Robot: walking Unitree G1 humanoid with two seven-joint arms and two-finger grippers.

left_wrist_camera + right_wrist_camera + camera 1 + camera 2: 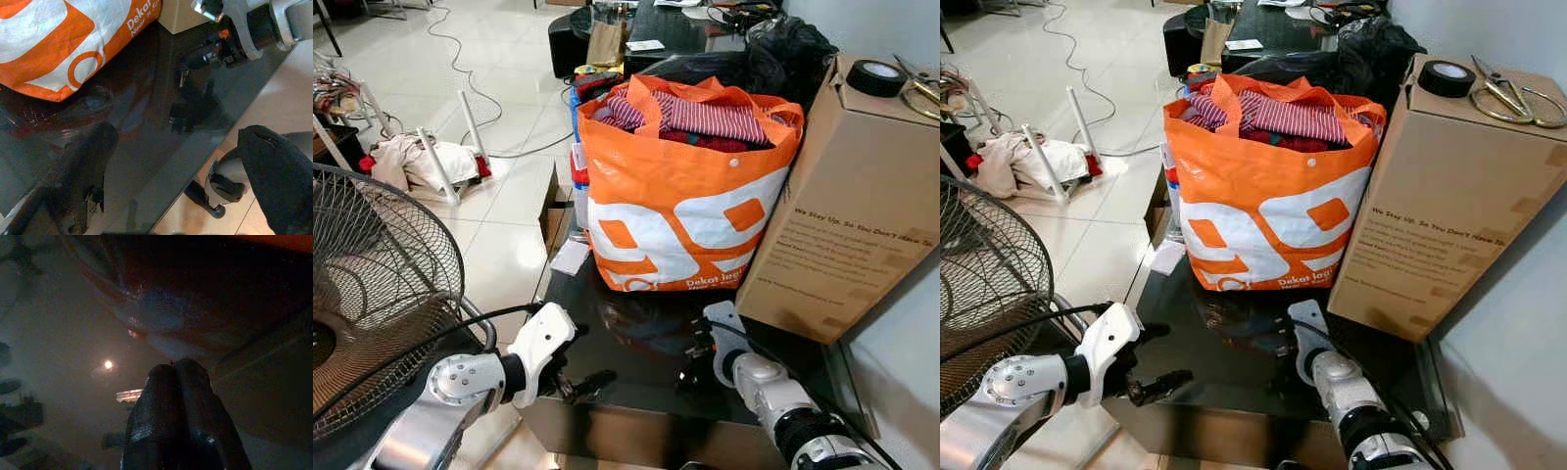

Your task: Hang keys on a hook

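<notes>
Right end effector sits low center-right of the frame, fingers pressed together over the glossy black tabletop, pinching something small and dark, seemingly the keys. Left end effector, lower left, hangs spread open at the tabletop's near edge. Behind them the orange bag and cardboard box crowd the surface; a fan sits far left.

Glossy black glass table, shiny woven-plastic orange bag, matt cardboard box, wire-metal fan grille.
</notes>
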